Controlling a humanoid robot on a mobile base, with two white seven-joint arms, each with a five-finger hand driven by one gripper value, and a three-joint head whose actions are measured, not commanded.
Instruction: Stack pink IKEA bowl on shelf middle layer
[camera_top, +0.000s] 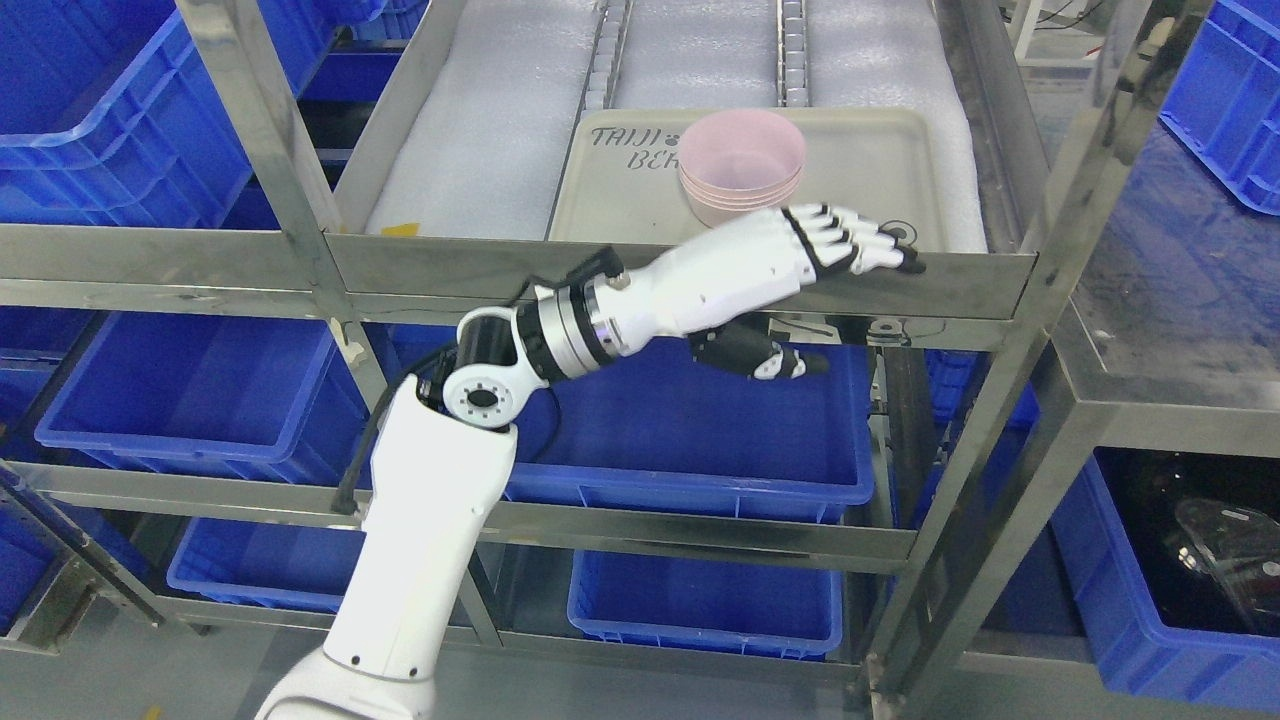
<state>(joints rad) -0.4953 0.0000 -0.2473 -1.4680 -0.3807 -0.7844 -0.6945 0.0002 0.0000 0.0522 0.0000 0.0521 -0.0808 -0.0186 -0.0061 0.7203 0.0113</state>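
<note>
A stack of pink bowls (741, 163) stands on a beige tray (620, 200) on the shelf layer lined with white foam. My left hand (850, 240) reaches in from the lower left. It hovers just in front of and to the right of the bowl stack, over the shelf's front rail. Its fingers are stretched out flat and hold nothing. The thumb hangs below the rail. The hand is apart from the bowls.
The steel shelf frame (680, 275) has a front rail and slanted posts on both sides. Blue bins (680, 430) fill the layers below and the racks at left and right. A roller track (793, 50) runs along the shelf behind the tray.
</note>
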